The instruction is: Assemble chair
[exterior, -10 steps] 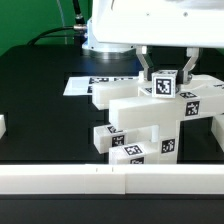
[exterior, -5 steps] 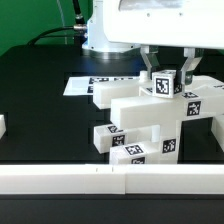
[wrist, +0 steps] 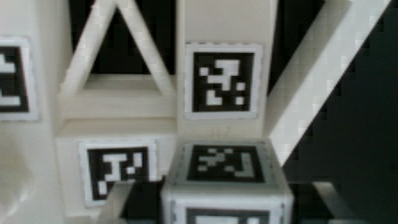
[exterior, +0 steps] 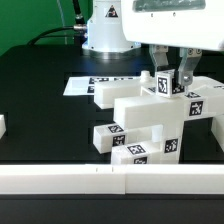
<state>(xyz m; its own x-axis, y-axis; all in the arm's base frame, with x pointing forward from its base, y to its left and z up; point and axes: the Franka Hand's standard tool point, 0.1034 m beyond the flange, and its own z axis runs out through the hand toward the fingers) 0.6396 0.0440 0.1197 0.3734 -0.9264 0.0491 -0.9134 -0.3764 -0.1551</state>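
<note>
While the robot's two-finger gripper (exterior: 170, 76) hangs toward the exterior view's right, its jaws are clenched on a small white plastic block (exterior: 165, 85) w/ tags, at top of the chunky white plastic chair (exterior: 140, 120), which lies on black table (exterior: 40, 105) near marker board (exterior: 84, 86).

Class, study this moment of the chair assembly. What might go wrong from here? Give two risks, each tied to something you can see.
1. The gripper is shut on a small tagged part at the top of the half-built chair; if misaligned, pressing may jam it.
2. The chair lies on the black table; a sideways push from the gripper could shift or tip it.
</note>
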